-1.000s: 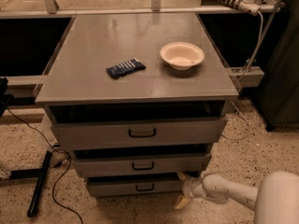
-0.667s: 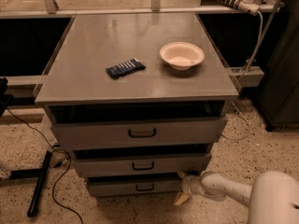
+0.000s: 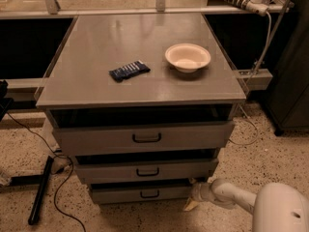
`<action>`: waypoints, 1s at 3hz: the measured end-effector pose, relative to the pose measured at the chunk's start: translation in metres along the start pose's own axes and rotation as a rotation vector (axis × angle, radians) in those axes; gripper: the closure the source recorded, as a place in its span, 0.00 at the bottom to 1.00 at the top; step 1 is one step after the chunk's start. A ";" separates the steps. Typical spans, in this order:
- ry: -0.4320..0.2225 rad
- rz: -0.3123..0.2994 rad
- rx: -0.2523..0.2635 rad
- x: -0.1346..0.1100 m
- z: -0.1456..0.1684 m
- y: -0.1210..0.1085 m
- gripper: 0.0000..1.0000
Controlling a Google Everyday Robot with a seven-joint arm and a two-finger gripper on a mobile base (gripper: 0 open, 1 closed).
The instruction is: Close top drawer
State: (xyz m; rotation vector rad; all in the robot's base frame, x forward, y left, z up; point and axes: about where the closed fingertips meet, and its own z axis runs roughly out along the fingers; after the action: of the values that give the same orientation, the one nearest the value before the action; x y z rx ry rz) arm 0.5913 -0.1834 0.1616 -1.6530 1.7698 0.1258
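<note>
A grey cabinet holds three drawers. The top drawer (image 3: 145, 137) stands pulled out a little from under the cabinet top (image 3: 91, 88), with a dark gap above its front and a dark handle (image 3: 147, 138) in the middle. My gripper (image 3: 192, 203) is low at the bottom right, down by the floor next to the right end of the bottom drawer (image 3: 143, 193), far below the top drawer. The white arm (image 3: 241, 202) runs from it to the lower right corner.
A cream bowl (image 3: 188, 57) and a dark blue snack packet (image 3: 129, 71) lie on the cabinet top. The middle drawer (image 3: 145, 170) also stands slightly out. Black cables and a black bar (image 3: 40, 189) lie on the speckled floor at left. A dark cabinet (image 3: 294, 81) stands at right.
The arm has stretched a little further left near the floor; the drawers, bowl and packet have not moved.
</note>
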 end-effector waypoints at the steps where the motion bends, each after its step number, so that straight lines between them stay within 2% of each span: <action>1: 0.000 0.000 0.000 0.000 0.000 0.000 0.00; 2: -0.006 -0.023 -0.047 -0.004 0.012 0.007 0.00; 3: -0.006 -0.024 -0.063 -0.006 0.013 0.010 0.00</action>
State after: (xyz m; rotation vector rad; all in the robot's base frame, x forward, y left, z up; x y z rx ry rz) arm 0.5872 -0.1702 0.1515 -1.7154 1.7573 0.1770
